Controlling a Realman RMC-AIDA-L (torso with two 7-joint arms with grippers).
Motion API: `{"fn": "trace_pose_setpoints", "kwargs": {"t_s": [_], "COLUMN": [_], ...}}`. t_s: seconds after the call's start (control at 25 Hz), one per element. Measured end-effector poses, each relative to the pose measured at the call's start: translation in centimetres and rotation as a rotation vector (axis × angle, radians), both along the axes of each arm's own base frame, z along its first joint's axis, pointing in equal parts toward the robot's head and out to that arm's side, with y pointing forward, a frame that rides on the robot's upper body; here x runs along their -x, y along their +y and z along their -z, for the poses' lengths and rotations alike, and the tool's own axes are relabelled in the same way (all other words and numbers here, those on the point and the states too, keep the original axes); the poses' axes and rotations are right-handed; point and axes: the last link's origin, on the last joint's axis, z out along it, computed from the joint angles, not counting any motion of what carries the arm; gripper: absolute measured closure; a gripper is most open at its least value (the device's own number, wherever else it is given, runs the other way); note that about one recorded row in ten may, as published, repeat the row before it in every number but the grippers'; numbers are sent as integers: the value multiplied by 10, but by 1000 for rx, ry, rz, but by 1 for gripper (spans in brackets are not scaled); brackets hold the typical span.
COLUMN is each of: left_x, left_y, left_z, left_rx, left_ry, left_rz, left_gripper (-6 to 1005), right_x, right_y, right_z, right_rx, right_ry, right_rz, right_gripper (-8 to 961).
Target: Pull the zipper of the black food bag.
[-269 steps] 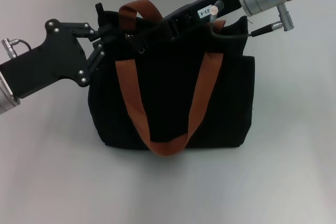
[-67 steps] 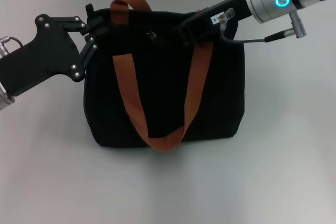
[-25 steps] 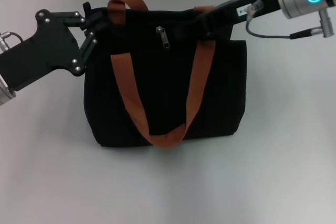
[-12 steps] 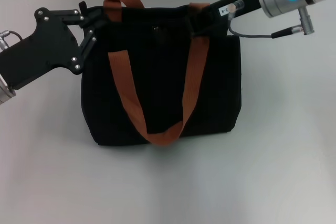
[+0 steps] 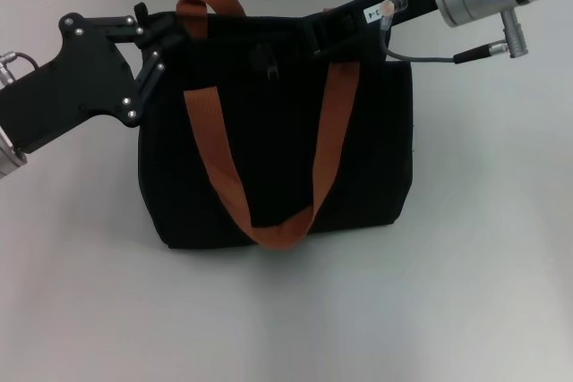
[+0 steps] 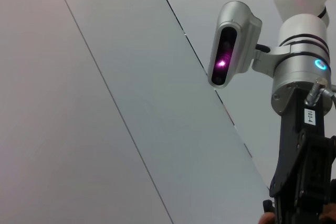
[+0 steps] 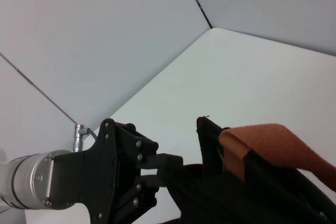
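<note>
The black food bag (image 5: pixel 277 158) stands upright mid-tabletop (image 5: pixel 483 292), its orange-brown strap (image 5: pixel 331 149) draped down the front. The left claw (image 5: pixel 168 35) clamps the bag's top corner at about 10 o'clock. The right claw (image 5: pixel 324 35) reaches in from 1 o'clock to the top edge; I cannot tell its opening. The zipper (image 5: pixel 266 60) tab sits near 12 o'clock, just left of that claw and seemingly not in it. Risks as I judge them: pulling without a real hold on the tab would slip off, and the soft bag could drag or buckle if the left hold gives
</note>
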Motion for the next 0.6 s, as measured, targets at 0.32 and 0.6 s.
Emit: {"fn": "trace_pose_setpoints", "kwargs": {"t_s": [0.32, 0.6], "left_x": [0, -1], "left_y": [0, 1], "left_z": [-1, -1], "left_rx": [-4, -6], "left_ry": [-5, -6], "left_rz": [1, 2], "left_gripper": [930, 930], "right_x": [-3, -6], "right_y": [2, 5], "right_z": [-3, -4], "right_rx": [-10, -29], "right_ry": [-13, -45], "right_rz": [3, -1], "right_gripper": [678, 681]}}
